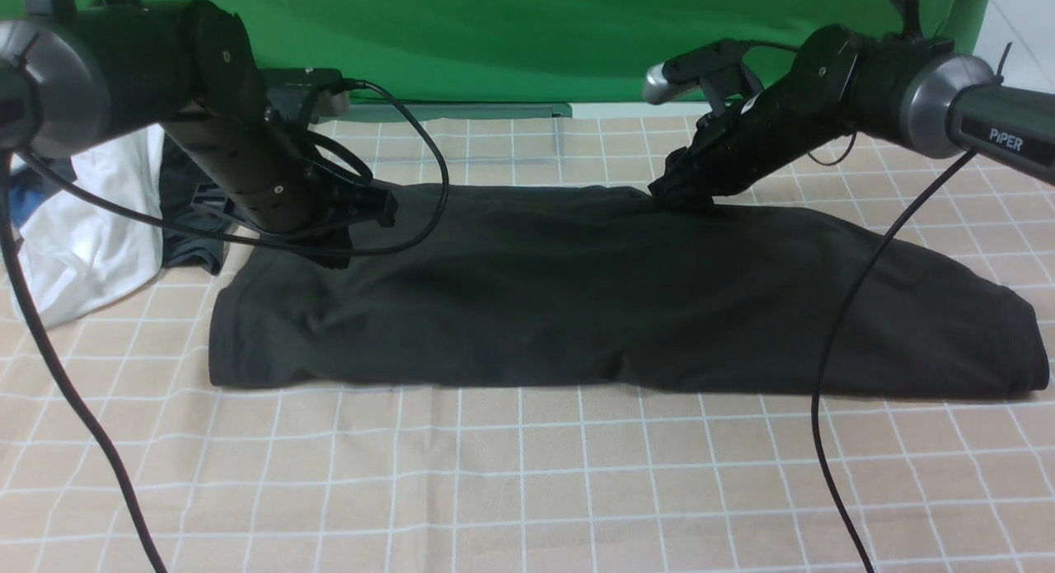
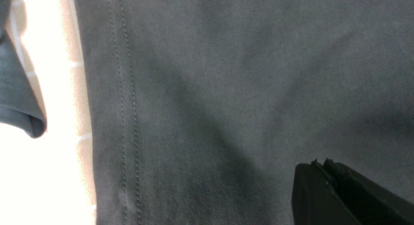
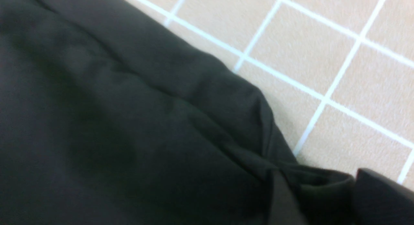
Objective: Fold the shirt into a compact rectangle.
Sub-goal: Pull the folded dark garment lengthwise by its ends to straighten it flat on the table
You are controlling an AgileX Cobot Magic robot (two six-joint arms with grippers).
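Large black cotton shirt [image 1: 610, 301] lies on the bench [image 1: 527, 474] as a long flat band, a soft fold along its near edge and a rounded right end. Sleeves and neck cannot be made out. The bench covering is beige cloth with a white grid and has a slightly fuzzy weave. The left arm's dark cylinder hides the shirt's far left corner. The left claw [image 1: 334, 255] hovers above the fabric there, black on black, so its outline is hard to read from the front. The left wrist view shows its matte black fingers [image 2: 326, 192] pressed together with only a thin seam between them and no cloth visible in that seam. Beside them a double row of stitching [image 2: 127, 121] runs along the shirt's hem, and past the hem the bench is washed out white. The right claw [image 1: 680, 195] sits low on the shirt's far edge. Close up its fingers [image 3: 284, 202] are blurred and cut off by the frame. They stand parted, astride a raised ridge of the shirt. Beyond the shirt's left end are a crumpled white garment [image 1: 91, 227] and a dark grey-teal garment [image 1: 185, 235], both partly behind the arm.
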